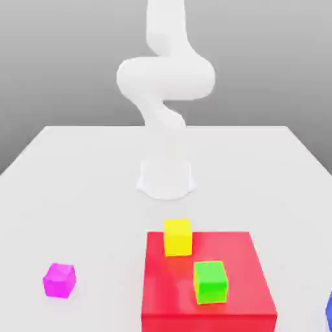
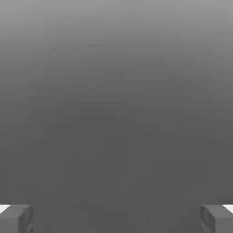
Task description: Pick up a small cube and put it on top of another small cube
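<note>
magenta cube: on the table, toward the exterior view's left, well apart from the red block; turned at a slant to that block's edges (image 1: 59,281)
magenta cube, how to take it: the step in hand looks to be the reach. Come over it from above, turn the wrist until the jaws match two opposite side faces, then go straight down with even room on both sides and close gently; a grip across corners could spin it or push it away.
table: pale and flat; lift the cube straight off it before any sideways travel (image 1: 97,194)
red block: low and broad; carry high enough to pass its edge and the cubes on it (image 1: 162,285)
green cube: on the red block, nearer the exterior camera; a possible base (image 1: 211,283)
yellow cube: on the red block, nearer the arm; the other possible base. Whichever is meant, centre over it, lower until the faces meet, then let go evenly (image 1: 177,237)
gripper: spread wide, nothing between its fingers; the magenta cube is outside its grasp, and a reach is needed (image 2: 116,219)
arm: upright behind the blocks (image 1: 166,78)
</note>
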`<state>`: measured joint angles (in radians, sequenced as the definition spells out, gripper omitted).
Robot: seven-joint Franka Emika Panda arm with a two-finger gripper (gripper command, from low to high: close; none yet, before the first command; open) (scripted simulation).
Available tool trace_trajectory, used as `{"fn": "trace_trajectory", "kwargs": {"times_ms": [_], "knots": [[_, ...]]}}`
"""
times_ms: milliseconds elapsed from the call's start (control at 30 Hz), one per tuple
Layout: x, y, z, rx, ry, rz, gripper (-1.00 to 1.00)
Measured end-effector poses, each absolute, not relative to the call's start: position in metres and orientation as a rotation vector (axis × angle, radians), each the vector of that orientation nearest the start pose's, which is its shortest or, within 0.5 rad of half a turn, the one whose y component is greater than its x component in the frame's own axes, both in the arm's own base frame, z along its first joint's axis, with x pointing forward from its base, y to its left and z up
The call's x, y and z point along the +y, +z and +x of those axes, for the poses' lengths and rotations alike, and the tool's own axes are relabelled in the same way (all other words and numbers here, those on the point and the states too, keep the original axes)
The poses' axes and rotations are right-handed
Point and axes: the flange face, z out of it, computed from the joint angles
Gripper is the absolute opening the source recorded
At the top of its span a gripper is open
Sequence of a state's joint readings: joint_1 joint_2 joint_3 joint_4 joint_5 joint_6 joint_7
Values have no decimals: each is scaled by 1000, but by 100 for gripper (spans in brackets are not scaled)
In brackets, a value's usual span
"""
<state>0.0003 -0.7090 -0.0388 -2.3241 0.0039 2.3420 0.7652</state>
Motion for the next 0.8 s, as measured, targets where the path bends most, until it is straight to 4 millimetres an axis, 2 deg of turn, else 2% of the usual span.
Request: {"fn": "trace_trajectory", "kwargs": {"times_ms": [100,200,300,400,567,667,800], "knots": [[-45,615,416,1097,-834,-2539,0],[-70,559,442,1137,-728,-2586,0],[-95,500,458,1179,-621,-2628,0],[-119,441,466,1223,-512,-2666,0],[-160,341,457,1303,-327,-2721,0],[-186,284,439,1365,-213,-2744,0],[-207,212,407,1408,-53,-2789,0]]}}
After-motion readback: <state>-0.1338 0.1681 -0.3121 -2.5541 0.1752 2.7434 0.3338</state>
